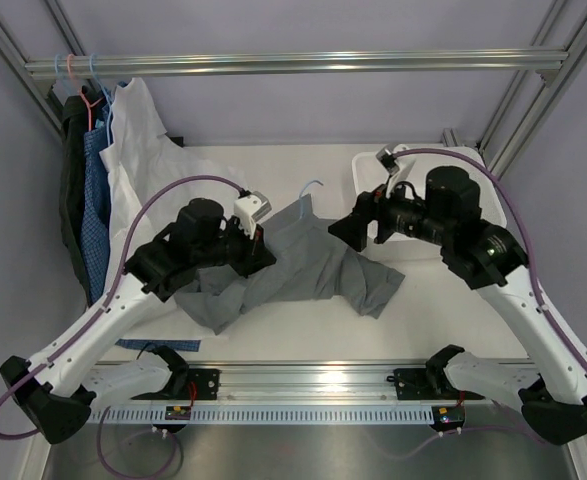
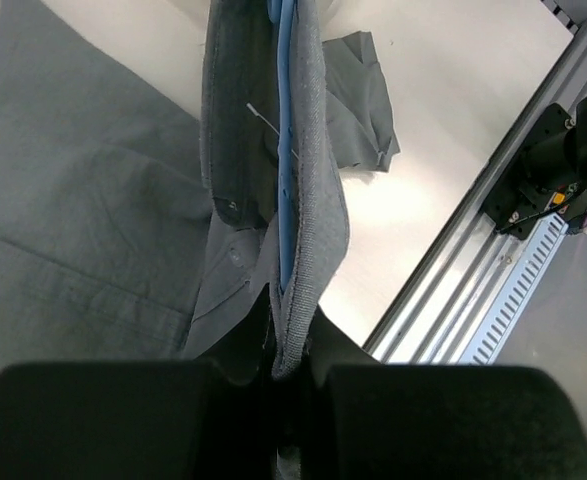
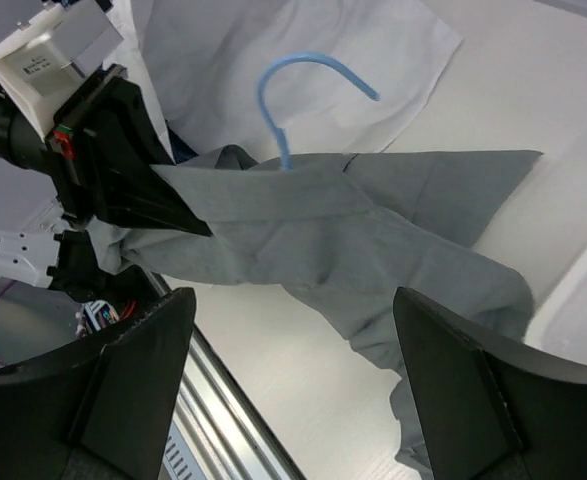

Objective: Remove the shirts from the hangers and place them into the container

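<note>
The white tub sits at the far right of the worktop, its inside mostly hidden behind the right arm, contents unclear. The grey shirt hangs above the worktop left of it, blue hanger inside, collar clenched in the left hand; the right hand hovers above it, fingers spread, grasping nothing.

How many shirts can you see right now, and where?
4. A plain grey shirt hangs from the left hand over the table; a white shirt, a blue fine-checked shirt and a dark shirt hang from the aluminium rail at far left. Others may hide behind them.
</note>
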{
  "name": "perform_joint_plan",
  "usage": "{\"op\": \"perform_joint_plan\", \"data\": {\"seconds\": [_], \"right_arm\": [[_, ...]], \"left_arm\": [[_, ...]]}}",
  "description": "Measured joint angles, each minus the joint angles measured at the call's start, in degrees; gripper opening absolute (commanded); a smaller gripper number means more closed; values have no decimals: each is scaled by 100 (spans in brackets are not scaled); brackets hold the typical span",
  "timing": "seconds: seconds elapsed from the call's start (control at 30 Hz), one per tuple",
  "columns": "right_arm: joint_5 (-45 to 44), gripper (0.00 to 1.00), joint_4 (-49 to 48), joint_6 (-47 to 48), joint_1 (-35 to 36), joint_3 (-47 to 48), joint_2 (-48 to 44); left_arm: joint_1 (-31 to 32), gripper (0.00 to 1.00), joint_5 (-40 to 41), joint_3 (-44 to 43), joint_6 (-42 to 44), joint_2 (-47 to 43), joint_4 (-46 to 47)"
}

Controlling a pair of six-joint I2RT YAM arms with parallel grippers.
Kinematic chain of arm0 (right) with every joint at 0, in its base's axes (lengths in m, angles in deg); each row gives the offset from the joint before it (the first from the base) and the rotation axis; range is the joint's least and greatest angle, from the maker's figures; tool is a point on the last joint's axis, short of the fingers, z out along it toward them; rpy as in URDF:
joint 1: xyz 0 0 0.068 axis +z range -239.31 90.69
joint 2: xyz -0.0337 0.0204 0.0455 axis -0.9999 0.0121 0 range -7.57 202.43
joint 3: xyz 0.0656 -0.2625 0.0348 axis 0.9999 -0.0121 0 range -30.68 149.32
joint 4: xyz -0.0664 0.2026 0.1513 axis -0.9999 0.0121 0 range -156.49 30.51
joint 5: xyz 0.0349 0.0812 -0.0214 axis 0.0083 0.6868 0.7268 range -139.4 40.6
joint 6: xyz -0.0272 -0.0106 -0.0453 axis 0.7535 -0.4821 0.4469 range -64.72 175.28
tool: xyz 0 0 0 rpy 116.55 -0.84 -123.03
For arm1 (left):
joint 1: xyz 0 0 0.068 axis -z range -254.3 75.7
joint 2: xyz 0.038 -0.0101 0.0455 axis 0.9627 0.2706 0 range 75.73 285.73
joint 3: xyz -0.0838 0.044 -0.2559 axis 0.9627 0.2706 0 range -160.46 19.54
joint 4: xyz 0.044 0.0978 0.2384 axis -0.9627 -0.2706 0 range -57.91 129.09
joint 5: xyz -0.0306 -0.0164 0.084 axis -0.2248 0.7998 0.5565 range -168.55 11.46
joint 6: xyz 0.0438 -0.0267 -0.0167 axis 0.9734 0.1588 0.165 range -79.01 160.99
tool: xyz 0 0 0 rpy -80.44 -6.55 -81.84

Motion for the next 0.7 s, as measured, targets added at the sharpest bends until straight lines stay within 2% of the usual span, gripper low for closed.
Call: {"op": "perform_joint_plan", "data": {"seconds": [0.13, 0.27, 0.7], "right_arm": [[-450, 84, -387, -28, 669, 7, 435], [-850, 75, -767, -61, 1060, 33, 833], [-1318, 63, -1349, -114, 1123, 90, 1480]], "left_arm": [[404, 0, 221, 0, -125, 315, 380], [592, 0, 282, -2, -201, 461, 535], [669, 0, 332, -28, -221, 494, 605]]}}
